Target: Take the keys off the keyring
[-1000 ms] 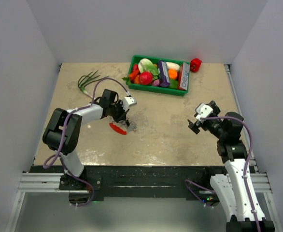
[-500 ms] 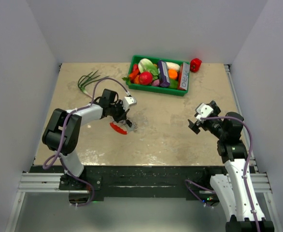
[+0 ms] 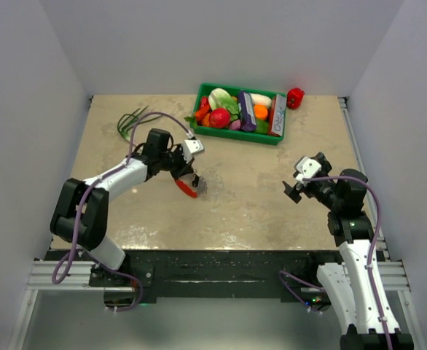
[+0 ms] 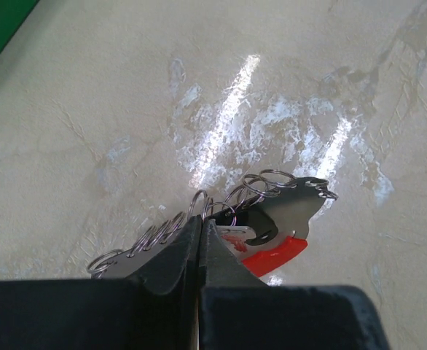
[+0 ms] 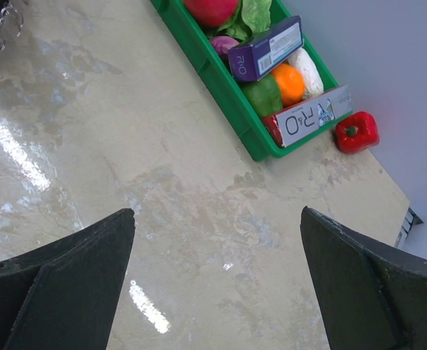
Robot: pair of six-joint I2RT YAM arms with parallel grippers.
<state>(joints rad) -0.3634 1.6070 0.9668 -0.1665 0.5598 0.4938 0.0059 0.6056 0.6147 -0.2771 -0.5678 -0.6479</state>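
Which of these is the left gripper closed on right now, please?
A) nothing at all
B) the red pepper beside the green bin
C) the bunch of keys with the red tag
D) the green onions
C: in the left wrist view, the left gripper is shut on the bunch of keys, with the red tag right beside its fingers.

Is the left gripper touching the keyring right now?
Touching. In the left wrist view the left gripper is shut on the keyring, loops emerging from between the closed jaws.
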